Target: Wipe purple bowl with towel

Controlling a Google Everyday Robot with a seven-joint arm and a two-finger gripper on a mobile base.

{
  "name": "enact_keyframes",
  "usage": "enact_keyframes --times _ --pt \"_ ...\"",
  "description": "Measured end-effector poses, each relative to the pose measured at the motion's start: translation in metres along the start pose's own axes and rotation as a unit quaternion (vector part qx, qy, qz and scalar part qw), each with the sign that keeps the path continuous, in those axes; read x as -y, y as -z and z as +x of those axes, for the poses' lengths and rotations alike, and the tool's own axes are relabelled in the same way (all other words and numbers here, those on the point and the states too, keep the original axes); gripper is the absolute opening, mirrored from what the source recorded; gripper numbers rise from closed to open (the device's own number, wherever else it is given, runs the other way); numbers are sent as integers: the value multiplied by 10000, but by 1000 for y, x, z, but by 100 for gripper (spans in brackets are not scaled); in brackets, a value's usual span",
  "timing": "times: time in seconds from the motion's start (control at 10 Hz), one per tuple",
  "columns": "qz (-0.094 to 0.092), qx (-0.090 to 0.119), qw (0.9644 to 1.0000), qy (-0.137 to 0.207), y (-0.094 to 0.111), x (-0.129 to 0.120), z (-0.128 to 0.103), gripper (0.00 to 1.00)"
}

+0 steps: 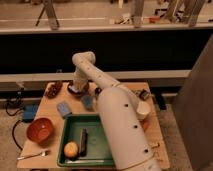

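— Where's the gripper [76,85]?
— Down at the purple bowl [84,92], which sits at the back of the counter [52,113], left of centre.
— Open or closed?
— Cannot tell from here.

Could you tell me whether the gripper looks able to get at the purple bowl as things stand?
Probably yes. The gripper hangs right over the purple bowl near the table's far edge, and nothing shows between them. Whether it already touches the bowl, I cannot tell.
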Motion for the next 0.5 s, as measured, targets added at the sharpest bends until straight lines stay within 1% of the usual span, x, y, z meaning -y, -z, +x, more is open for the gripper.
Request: enact_keyframes --times 0.3,0.5 --pt "-81 5 10000 -4 5 -12 -1 0" --pt "-162 -42 9998 -58 7 -21 2 0"
